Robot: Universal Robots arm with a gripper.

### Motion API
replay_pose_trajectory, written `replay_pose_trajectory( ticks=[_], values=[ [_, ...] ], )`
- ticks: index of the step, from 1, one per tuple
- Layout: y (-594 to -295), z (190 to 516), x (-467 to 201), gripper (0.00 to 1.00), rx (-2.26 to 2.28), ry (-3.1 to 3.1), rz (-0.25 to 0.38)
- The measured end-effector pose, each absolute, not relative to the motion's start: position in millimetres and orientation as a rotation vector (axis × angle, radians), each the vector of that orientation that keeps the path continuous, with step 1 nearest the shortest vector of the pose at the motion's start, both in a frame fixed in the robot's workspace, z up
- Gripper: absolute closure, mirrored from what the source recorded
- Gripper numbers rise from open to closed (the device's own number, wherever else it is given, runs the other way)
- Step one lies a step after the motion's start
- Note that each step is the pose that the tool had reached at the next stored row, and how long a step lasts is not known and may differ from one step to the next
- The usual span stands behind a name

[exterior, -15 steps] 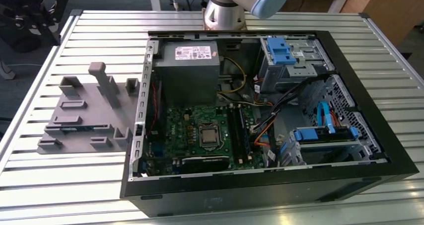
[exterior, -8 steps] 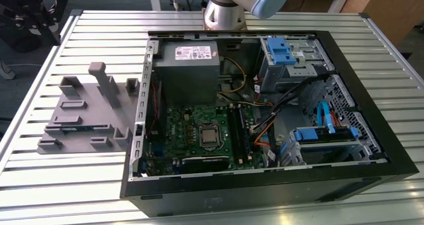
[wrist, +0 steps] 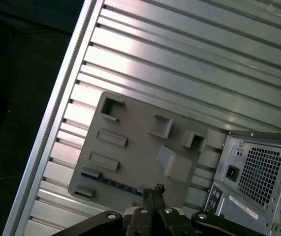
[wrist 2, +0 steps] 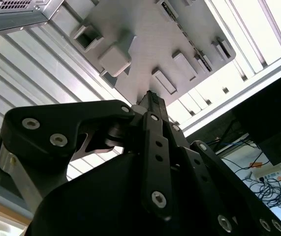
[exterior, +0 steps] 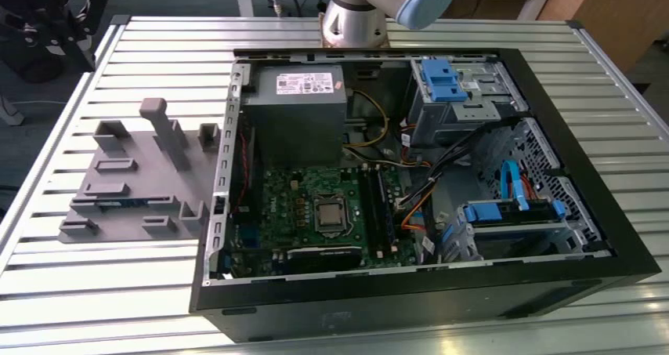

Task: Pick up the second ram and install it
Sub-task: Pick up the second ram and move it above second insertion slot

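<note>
A robotics lab: a ribbed aluminium bench (exterior: 125, 292) carries an opened computer case (exterior: 418, 304) and, on the exterior view's left, a grey parts tray (exterior: 115, 206). A robot arm (exterior: 361, 14) stands at its far edge, and a power strip (wrist 2: 265, 172) lies on a white desk nearby.

Bright, even light falls from above on the slatted table (exterior: 115, 292), and its slats glare white in both wrist views. Light reaches into the open computer case (exterior: 418, 302). The gripper (wrist 2: 151, 97) is a dark, underlit shape.
</note>
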State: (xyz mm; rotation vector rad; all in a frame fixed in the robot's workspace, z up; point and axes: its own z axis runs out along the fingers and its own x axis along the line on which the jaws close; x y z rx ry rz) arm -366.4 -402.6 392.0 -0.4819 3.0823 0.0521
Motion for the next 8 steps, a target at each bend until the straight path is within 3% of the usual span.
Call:
replay_pose_trajectory(
  ticks=[8],
  values=[
    [-402.6,392.0,-366.4,0.89,-0.523,3.076,0.052]
  ],
)
